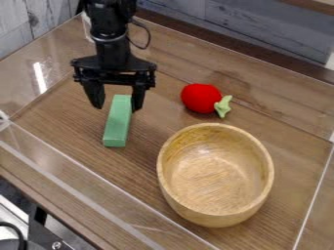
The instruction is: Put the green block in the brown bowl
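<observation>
No texts, labels, brands, numbers or signs could be read anywhere in the frame, from the upper left to the lower right; no lettering was made out on any surface.

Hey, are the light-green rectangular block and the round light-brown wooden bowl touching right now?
Apart: the camera view shows bare table between the block and the bowl.

Beside the open jaws, the bowl (216,176) is showing smooth pale wood; the block (117,121) is looking matt.
</observation>
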